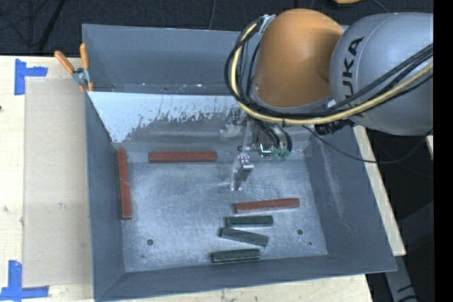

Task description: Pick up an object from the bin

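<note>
Looking down from the camera view, your gripper [242, 175] hangs low over bare floor in the middle of the grey bin [106, 223], just right of the long red-brown bar [182, 157] and just beyond the second red-brown bar [266, 206]. You cannot tell how far it is open or whether it has hold of anything. Three dark green bars [244, 237] lie at the near side, and a third red-brown bar [124, 184] runs along the left wall.
</note>
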Action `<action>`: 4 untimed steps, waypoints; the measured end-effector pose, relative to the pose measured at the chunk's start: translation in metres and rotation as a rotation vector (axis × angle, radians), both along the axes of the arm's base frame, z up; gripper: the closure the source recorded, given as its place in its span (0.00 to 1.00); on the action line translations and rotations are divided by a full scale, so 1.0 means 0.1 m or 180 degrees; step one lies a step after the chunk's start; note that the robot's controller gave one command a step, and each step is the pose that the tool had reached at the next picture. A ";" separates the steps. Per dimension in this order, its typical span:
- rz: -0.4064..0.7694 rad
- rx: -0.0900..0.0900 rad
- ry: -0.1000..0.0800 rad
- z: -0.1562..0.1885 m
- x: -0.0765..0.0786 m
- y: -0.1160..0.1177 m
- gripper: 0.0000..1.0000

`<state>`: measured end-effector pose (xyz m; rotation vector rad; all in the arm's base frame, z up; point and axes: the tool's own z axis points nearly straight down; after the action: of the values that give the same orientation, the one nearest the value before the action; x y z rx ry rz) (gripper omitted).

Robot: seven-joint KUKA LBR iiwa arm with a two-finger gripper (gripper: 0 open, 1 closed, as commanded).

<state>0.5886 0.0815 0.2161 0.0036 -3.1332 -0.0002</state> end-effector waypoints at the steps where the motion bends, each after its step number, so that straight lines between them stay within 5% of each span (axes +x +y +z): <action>1: -0.0005 0.0002 -0.0025 0.05 0.02 0.00 0.00; 2: 0.0284 0.0005 -0.0038 -0.29 -0.35 -0.35 0.00; 3: 0.0182 0.0001 -0.0030 -0.97 -0.37 -0.69 0.00; 4: 0.0875 0.0004 -0.0091 -1.40 -0.45 -0.73 1.00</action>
<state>0.5435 0.0082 0.0764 0.4370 -3.1314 -0.0003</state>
